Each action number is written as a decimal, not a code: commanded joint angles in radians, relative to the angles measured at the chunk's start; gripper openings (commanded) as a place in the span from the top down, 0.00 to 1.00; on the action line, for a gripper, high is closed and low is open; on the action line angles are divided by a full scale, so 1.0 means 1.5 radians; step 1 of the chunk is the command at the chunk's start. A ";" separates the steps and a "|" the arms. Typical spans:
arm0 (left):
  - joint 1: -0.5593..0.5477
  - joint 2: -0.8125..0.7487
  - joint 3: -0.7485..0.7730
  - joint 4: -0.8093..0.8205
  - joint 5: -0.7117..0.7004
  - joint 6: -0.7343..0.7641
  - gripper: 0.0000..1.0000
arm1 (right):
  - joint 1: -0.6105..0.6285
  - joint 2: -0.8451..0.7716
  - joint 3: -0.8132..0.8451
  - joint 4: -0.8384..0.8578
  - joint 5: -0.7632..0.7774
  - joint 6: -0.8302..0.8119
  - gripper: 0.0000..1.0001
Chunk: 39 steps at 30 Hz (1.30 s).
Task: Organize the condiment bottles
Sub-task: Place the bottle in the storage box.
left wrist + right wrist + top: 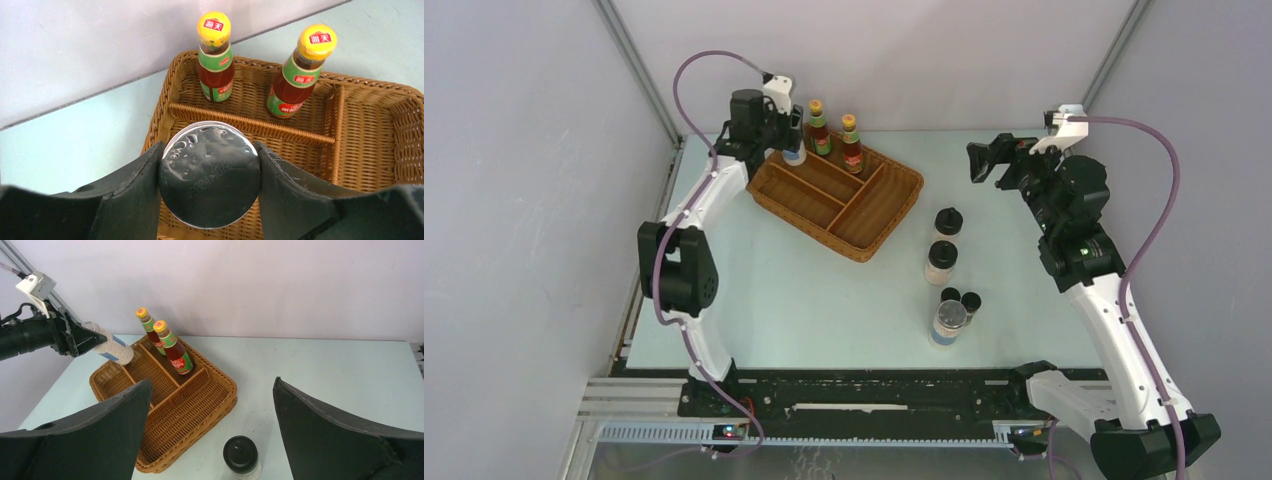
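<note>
My left gripper [790, 138] [209, 146] is shut on a silver-lidded blue-labelled jar [795, 154] [210, 175]. It holds the jar tilted over the far left corner of the wicker tray [894, 205]; the jar also shows in the right wrist view [114, 349]. Two slim red-brown sauce bottles [820, 130] [852, 146] stand upright in the tray's far compartment. On the table right of the tray stand two black-capped shakers [948, 222] [942, 262], two tiny dark vials [951, 295] [971, 300] and a second silver-lidded jar [948, 322]. My right gripper [984, 160] [211, 381] is open and empty, raised above the far shaker [241, 455].
The tray [380, 130] [220, 400] has several compartments divided by wicker walls; its near ones hold nothing. Grey walls close the table at the back and both sides. The arm bases sit at the near edge.
</note>
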State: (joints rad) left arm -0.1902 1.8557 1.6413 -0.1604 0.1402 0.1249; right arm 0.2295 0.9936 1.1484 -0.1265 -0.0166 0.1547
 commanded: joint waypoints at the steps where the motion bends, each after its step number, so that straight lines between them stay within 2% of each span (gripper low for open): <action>1: 0.016 0.016 0.093 0.057 0.019 -0.013 1.00 | -0.002 0.004 0.002 0.044 -0.011 -0.001 0.01; 16: 0.035 0.116 0.164 0.047 0.050 -0.041 1.00 | 0.009 0.052 0.002 0.066 -0.013 -0.007 0.01; 39: 0.035 0.135 0.149 0.004 0.048 -0.057 1.00 | 0.019 0.082 0.002 0.078 -0.018 -0.009 0.01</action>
State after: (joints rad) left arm -0.1398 2.0708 1.8088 -0.2012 0.2050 0.0486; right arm 0.2501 1.1183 1.1484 -0.0582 -0.0357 0.1547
